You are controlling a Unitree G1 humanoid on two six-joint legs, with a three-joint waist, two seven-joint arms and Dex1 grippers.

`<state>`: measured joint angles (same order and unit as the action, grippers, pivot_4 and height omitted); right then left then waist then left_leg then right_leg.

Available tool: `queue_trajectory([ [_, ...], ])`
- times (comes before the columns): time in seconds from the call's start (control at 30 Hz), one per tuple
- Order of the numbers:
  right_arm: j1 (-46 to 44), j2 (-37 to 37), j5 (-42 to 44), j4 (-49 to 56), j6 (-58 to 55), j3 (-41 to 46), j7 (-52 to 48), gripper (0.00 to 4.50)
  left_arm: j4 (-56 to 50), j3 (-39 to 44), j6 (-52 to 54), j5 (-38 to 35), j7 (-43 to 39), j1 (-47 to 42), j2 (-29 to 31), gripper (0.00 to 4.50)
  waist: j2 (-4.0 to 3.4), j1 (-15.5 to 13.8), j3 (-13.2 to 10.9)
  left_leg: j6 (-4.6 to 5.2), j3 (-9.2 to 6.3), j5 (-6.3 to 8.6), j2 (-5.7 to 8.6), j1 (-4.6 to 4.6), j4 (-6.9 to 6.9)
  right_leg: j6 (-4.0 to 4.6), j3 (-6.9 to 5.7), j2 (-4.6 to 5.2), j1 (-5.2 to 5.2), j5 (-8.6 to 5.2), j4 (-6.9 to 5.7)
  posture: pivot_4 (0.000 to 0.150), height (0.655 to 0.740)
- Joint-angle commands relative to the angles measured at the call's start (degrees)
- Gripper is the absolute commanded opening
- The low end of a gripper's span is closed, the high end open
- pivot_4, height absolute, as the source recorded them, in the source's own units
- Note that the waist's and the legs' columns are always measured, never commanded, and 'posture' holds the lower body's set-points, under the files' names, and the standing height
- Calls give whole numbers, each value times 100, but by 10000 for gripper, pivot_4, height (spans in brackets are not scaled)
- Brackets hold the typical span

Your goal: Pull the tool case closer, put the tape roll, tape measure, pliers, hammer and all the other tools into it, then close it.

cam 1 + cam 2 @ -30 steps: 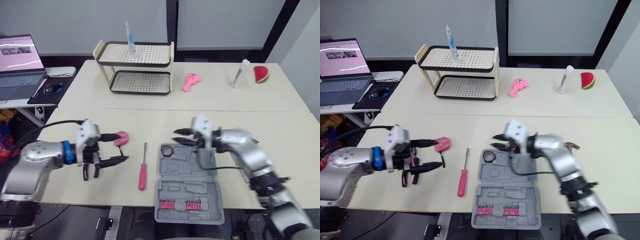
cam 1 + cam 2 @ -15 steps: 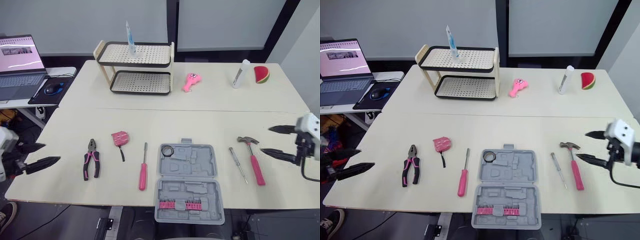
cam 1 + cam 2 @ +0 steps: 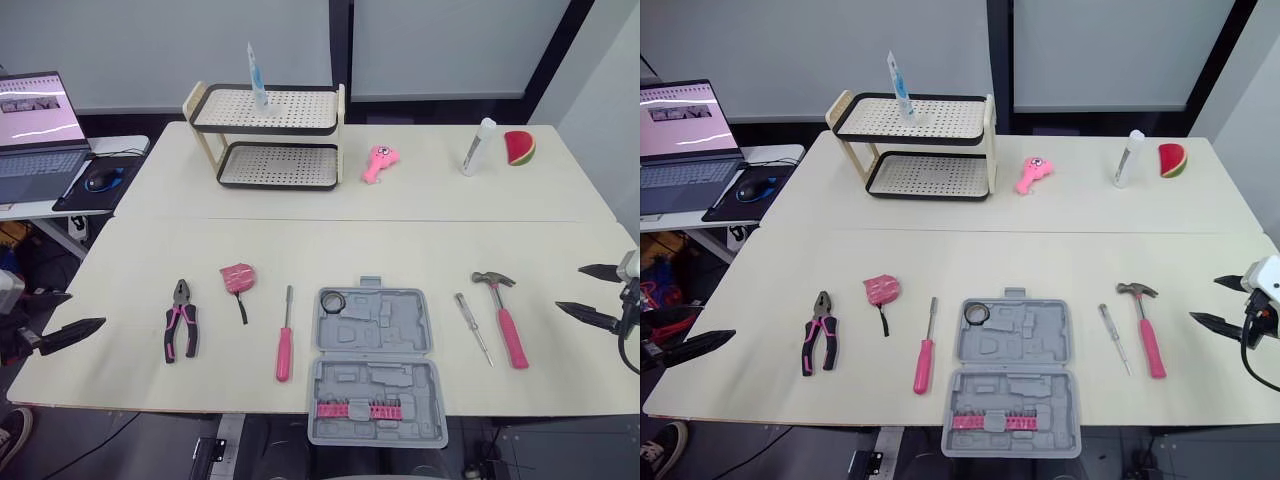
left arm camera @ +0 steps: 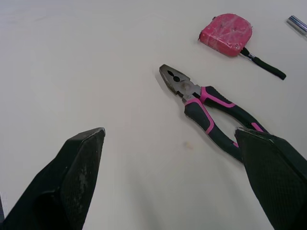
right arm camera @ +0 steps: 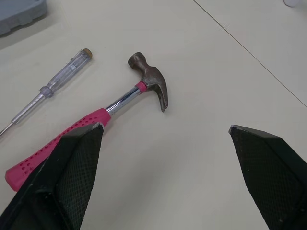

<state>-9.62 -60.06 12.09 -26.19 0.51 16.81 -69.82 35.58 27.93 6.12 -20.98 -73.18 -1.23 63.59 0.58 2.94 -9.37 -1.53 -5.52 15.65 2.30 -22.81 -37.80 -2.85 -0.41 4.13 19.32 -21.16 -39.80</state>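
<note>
My right claw (image 3: 570, 288) has two black, tapered fingers (image 5: 72, 167) on a white housing (image 3: 630, 266), with a black cable (image 3: 622, 345) looping beneath. My left claw (image 3: 87, 308) has the same black fingers; its pads (image 4: 76, 182) are finely cross-hatched.

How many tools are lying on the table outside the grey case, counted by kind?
Pliers: 1
Tape measure: 1
Hammer: 1
Screwdrivers: 2, the pink-handled screwdriver and the clear-handled screwdriver
Total: 5
</note>
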Motion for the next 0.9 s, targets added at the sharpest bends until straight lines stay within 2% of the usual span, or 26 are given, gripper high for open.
queue_trajectory([
  [0.03, -240, 146, 272, 749, -305, -56, 91, 44751, -590, 213, 151, -133, 118, 240, -90, 45000, 0, 26, 0, 0, 0, 0, -1, 0, 0, 0, 0, 1, 0, 0, -2, 1500, 7400],
  [0.23, -959, 827, 1058, 2745, -1680, -635, 347, 44751, -2262, 575, 914, -518, 510, 1105, -548, 45000, -4, 80, -1, -1, -3, -1, -17, -1, -1, 0, 5, 6, 4, 0, -7, 1500, 7400],
  [0.3, -1399, 1320, 1386, 3426, -2196, -1074, 562, 44751, -2893, 576, 1163, -610, 681, 1497, -823, 45000, -2, 63, -1, -2, -9, 0, -18, -3, -3, 0, 3, 6, 3, 0, -5, 1500, 7400],
  [0.47, -2078, 2034, 1743, 4354, -2823, -1838, 728, 44751, -3731, 592, 1451, -679, 996, 2001, -1242, 45000, -1, -42, -2, -6, -25, 2, -12, -8, -5, 1, 7, 12, 0, 0, 9, 1500, 7400],
  [0.7, -2222, 2199, 1646, 4605, -2979, -2187, 781, 44751, -4980, 437, 2126, -968, 1547, 2344, -1674, 45000, 9, -170, 5, -16, -49, 5, 2, -6, -7, 2, -8, 27, -6, 2, 64, 1500, 7400],
  [0.9, -2042, 2162, 1381, 4513, -2802, -2177, 942, 44751, -5570, -188, 2723, -762, 3122, 1552, -2508, 45000, 10, -141, 7, -20, -49, 2, 2, -8, -7, 4, -11, 21, -37, 3, 60, 1500, 7400],
])
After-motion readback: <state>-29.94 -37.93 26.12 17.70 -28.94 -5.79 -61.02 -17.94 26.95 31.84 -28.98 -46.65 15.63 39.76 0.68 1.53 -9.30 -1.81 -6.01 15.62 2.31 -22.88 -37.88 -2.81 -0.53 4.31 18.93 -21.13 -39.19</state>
